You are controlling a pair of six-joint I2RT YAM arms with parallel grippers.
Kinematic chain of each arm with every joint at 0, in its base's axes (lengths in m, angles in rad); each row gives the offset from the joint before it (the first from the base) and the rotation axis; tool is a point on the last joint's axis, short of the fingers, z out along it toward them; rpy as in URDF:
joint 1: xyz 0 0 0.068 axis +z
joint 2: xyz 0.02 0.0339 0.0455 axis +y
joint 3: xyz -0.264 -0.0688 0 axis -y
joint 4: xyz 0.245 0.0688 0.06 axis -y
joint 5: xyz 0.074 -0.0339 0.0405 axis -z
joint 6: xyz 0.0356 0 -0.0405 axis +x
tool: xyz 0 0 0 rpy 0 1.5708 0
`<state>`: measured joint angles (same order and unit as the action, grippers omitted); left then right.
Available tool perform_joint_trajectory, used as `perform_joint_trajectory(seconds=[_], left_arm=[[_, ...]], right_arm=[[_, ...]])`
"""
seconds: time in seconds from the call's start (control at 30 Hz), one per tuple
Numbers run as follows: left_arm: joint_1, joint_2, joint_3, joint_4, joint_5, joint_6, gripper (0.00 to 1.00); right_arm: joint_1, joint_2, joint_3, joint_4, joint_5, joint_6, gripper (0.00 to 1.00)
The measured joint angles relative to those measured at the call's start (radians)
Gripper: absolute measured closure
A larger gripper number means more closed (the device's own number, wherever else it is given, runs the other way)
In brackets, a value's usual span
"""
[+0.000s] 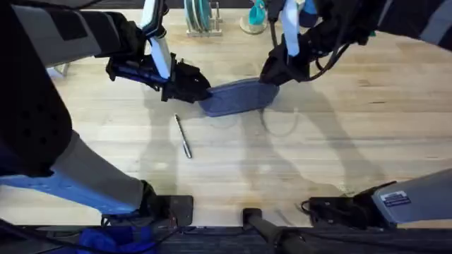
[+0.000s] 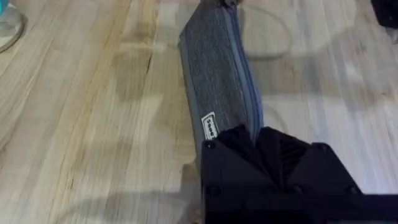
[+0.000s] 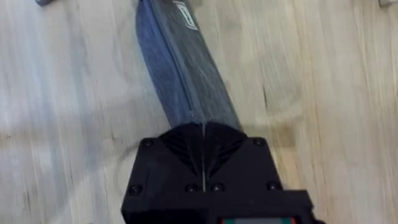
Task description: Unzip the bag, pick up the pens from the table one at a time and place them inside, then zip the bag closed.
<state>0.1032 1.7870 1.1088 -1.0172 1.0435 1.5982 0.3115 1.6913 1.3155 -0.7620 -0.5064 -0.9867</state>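
Bag: blue-grey oblong fabric pouch (image 1: pixel 239 97) stretched between both arms so the zipper runs taut.
Left end effector (image 1: pixel 200 90): clamped on one end.
Right end effector (image 1: pixel 272 75): closed on the other end.
Pen: silver-grey metal pen (image 1: pixel 183 136) lies on the table (image 1: pixel 353 134).

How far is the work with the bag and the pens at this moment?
Done: nothing certain; the bag's zipper looks closed along its top edge in the left wrist view. In hand: the left gripper is shut on one end of the bag and the right gripper on the other. Left: one silver pen lies on the table; it must go inside, then the bag must be zipped.
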Motion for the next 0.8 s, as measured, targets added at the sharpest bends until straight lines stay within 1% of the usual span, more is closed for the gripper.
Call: perform_joint_trajectory(seconds=[0.8], left_arm=[[0.000, 0.000, 0.000, 0.000, 0.000, 0.000, 0.959]], right_arm=[[0.141, 0.000, 0.000, 0.094, 0.010, 0.086, 0.972]])
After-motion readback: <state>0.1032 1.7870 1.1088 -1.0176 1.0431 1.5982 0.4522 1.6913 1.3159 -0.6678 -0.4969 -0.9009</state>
